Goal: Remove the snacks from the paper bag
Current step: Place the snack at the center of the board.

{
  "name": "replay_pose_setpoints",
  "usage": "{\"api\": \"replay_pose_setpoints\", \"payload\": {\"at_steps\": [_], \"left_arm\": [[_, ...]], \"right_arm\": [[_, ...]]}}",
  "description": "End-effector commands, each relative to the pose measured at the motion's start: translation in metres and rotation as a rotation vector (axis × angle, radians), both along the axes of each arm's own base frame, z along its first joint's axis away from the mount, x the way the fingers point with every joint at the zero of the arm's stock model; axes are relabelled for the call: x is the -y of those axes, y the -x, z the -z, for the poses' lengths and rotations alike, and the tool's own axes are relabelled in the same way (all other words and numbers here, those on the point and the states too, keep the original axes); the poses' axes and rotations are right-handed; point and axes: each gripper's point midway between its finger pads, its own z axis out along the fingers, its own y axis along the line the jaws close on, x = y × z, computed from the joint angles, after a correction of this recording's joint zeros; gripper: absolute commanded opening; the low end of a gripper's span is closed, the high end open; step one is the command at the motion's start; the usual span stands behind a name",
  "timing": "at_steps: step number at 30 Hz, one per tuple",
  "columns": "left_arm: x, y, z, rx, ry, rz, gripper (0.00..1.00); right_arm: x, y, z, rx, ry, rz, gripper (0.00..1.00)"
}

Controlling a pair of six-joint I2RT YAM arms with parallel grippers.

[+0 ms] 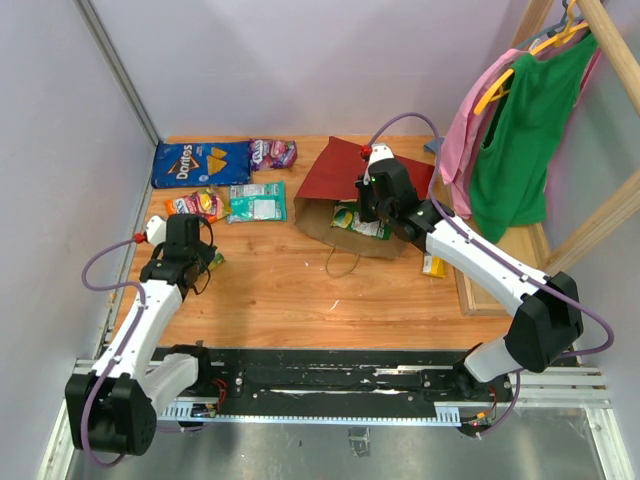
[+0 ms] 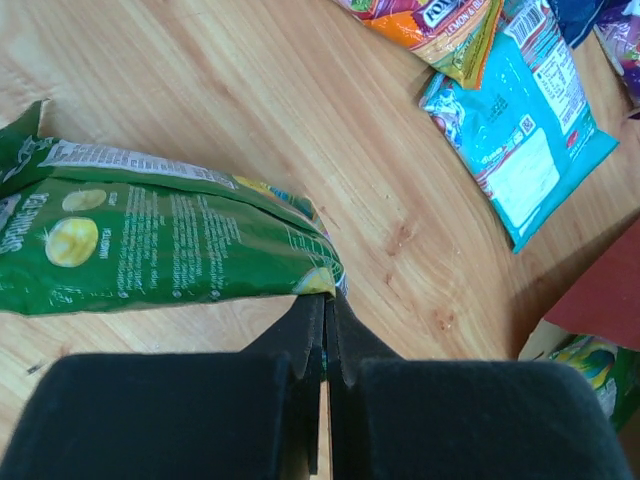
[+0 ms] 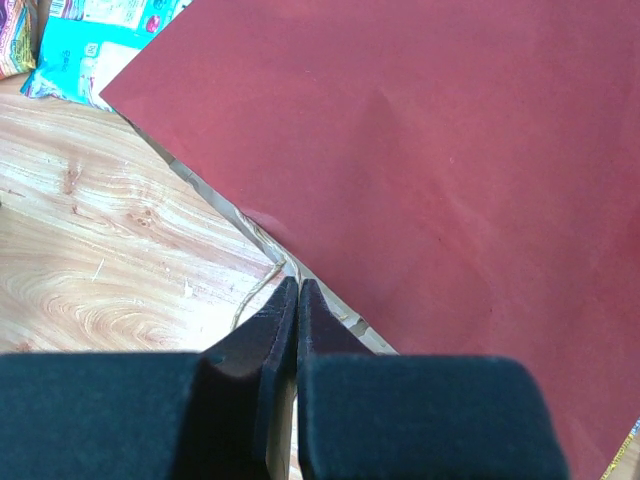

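Note:
The paper bag (image 1: pixel 365 170) lies on its side at the middle back, red outside, with its brown mouth facing the front. A green snack (image 1: pixel 354 219) shows inside the mouth. My right gripper (image 3: pixel 297 286) is shut on the paper bag's (image 3: pixel 440 160) upper rim, beside a handle string (image 3: pixel 250 290). At the left, my left gripper (image 2: pixel 325 296) is shut on the corner of a green packet (image 2: pixel 150 240) held above the table. The Doritos bag (image 1: pixel 200 163), a purple candy bag (image 1: pixel 272 153), an orange packet (image 1: pixel 197 204) and a teal packet (image 1: pixel 257 201) lie at the back left.
A yellow bar (image 1: pixel 434 266) lies under the right arm. Green and pink clothes (image 1: pixel 520 140) hang on a wooden rack (image 1: pixel 600 225) at the right. A loose bag handle loop (image 1: pixel 343 262) rests in front of the mouth. Walls close in the left and back.

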Motion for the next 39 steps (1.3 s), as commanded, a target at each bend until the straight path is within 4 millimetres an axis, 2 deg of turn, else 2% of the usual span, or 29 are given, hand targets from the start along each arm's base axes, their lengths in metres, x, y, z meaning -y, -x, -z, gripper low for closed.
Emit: {"api": "replay_pose_setpoints", "payload": {"at_steps": [1, 5, 13, 20, 25, 34, 39], "left_arm": [[0.008, -0.015, 0.001, 0.039, 0.072, 0.052, 0.01], [0.002, -0.017, -0.002, 0.045, 0.064, 0.036, 0.01], [-0.023, -0.019, -0.014, 0.085, 0.068, -0.050, 0.00], [-0.024, -0.026, 0.003, 0.072, 0.166, -0.040, 0.00], [-0.038, -0.027, 0.011, 0.064, 0.208, -0.104, 0.01], [-0.065, -0.031, -0.005, 0.126, 0.209, -0.231, 0.01], [-0.076, -0.034, -0.004, 0.149, 0.229, -0.266, 0.03]], "right_arm": [[0.009, -0.002, -0.006, 0.022, 0.006, 0.019, 0.01], [0.010, -0.003, -0.007, 0.027, 0.009, 0.024, 0.01], [0.010, -0.002, -0.007, 0.024, 0.006, 0.019, 0.01], [0.010, -0.001, -0.005, 0.020, 0.009, 0.018, 0.01], [0.011, -0.001, -0.005, 0.022, 0.013, 0.019, 0.01], [0.010, -0.001, -0.002, 0.014, 0.017, 0.016, 0.01], [0.011, -0.001, -0.001, 0.013, 0.020, 0.016, 0.01]]}}
